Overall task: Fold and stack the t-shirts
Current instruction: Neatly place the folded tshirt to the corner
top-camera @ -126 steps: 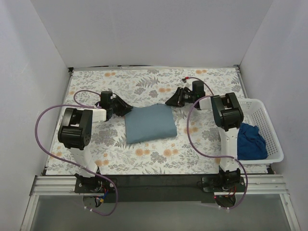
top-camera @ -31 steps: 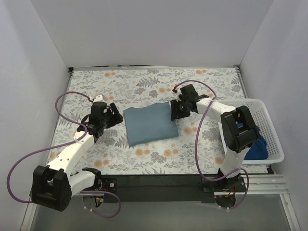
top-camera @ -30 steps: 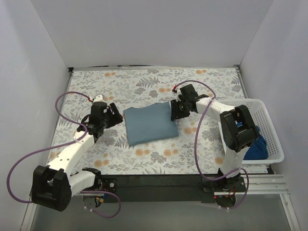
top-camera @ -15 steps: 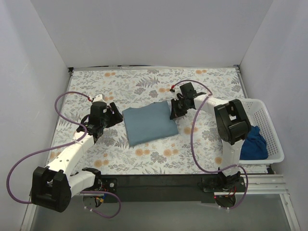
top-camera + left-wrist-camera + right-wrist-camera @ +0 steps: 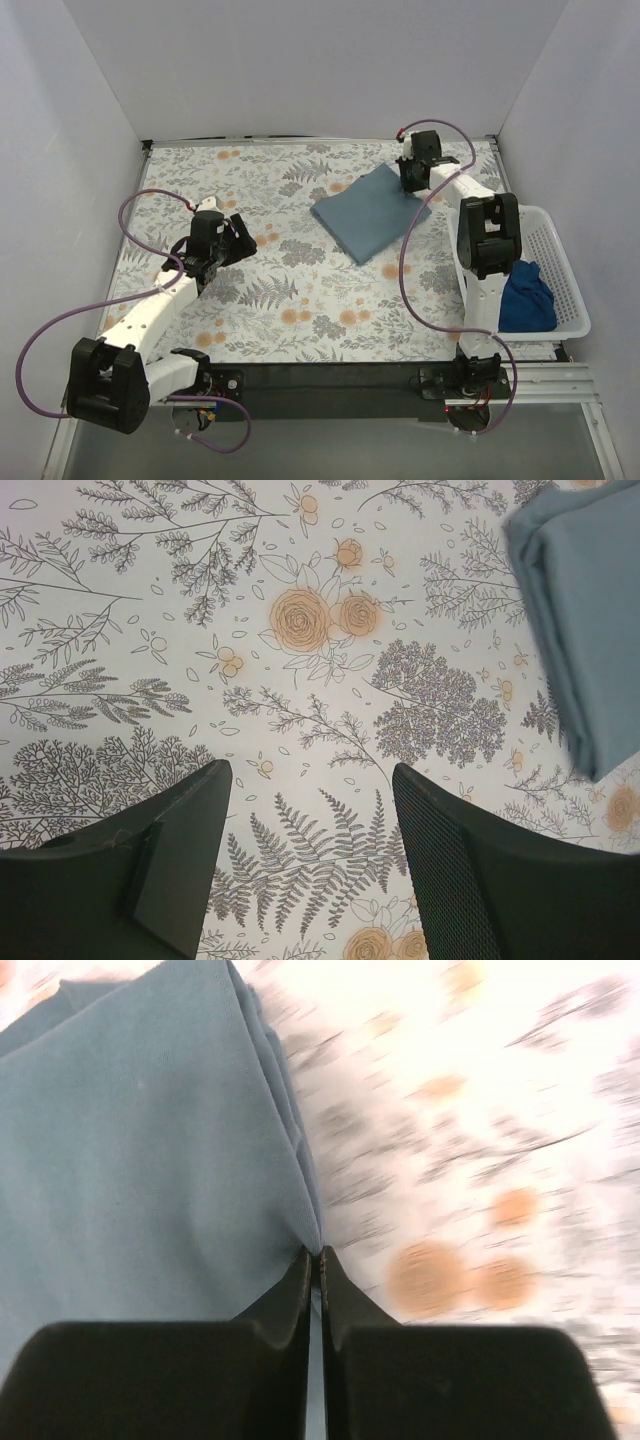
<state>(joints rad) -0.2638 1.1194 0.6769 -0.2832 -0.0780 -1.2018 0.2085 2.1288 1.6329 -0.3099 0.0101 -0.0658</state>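
The slate shirt (image 5: 370, 212) lies folded into a flat pad on the far right part of the floral tabletop (image 5: 300, 300), turned so that its corners point like a diamond. The right arm (image 5: 470, 195) reaches out to the pad's far right corner. In the right wrist view its jaws are pressed almost together, with only a thin slit between the two dark fingers (image 5: 290, 1305). The tips pinch the shirt (image 5: 150, 1160) at its right edge, where the stacked folds meet. The cloth draws into a small pucker at the tips, and the layered fold edges run away from them along the shirt's side. The print beside the shirt is blurred in that view.

The left arm (image 5: 160, 300) stretches over the left half of the tabletop. Its jaws are spread wide and hold nothing. In the left wrist view the two fingers (image 5: 180, 865) stand apart above bare print, with roses and ferns showing between them. One folded corner of the slate shirt (image 5: 590, 610) shows at the upper right of that view, clear of both fingers. In the top view the shirt lies well apart from the left jaws.

The dark blue shirt (image 5: 524, 297) sits crumpled in the near end of the white basket (image 5: 560, 250), which stands at the right edge of the tabletop beside the right arm.
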